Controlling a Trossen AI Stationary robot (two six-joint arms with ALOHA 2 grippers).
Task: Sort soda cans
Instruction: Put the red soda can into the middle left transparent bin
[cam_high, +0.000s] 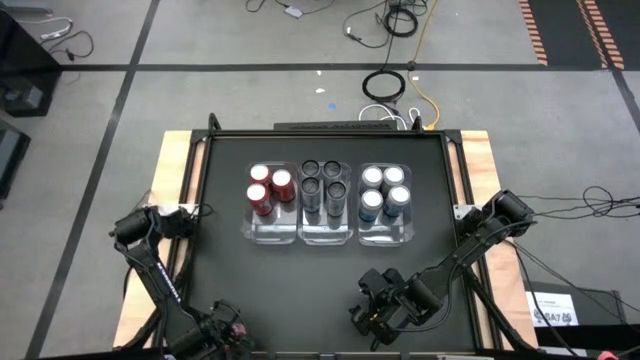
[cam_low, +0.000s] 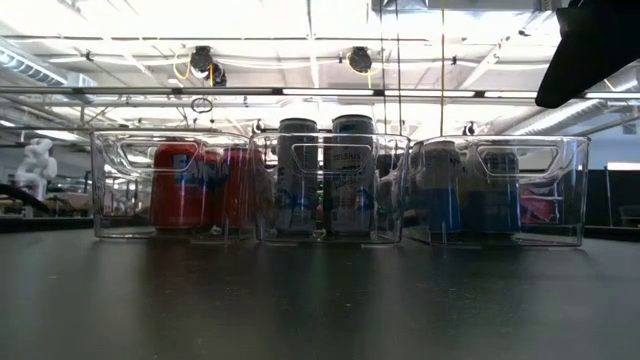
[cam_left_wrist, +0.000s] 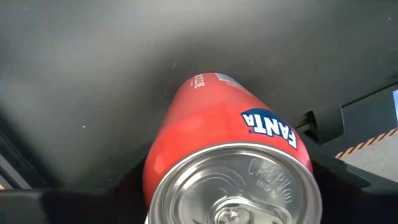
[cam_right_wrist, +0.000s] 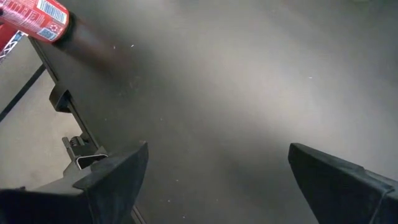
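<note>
A red soda can (cam_left_wrist: 230, 143) fills the left wrist view, its silver top (cam_left_wrist: 236, 186) facing the camera. My left gripper (cam_high: 228, 328), near the table's near edge on the left, is shut on it. The same can shows at the corner of the right wrist view (cam_right_wrist: 37, 17). My right gripper (cam_right_wrist: 217, 180) is open over bare table near the near edge (cam_high: 380, 305). Three clear bins stand mid-table: three red cans (cam_high: 268, 188) in the left one, several dark cans (cam_high: 323, 190) in the middle one, several silver-blue cans (cam_high: 384, 192) in the right one. My left gripper pinches the red can between its two fingers, on the sides of the body just below the silver top (cam_left_wrist: 155, 168). The fingers (cam_left_wrist: 134, 183) lie along the can. Its bottom end (cam_left_wrist: 208, 79) points away toward the table; whether it touches the table does not show.
The bins (cam_high: 328, 236) sit side by side, their near walls facing the arms. The black tabletop (cam_high: 300, 290) between bins and grippers is bare. In the low view an arm (cam_low: 595, 45) hangs in at the upper right, above the right bin (cam_low: 500, 190).
</note>
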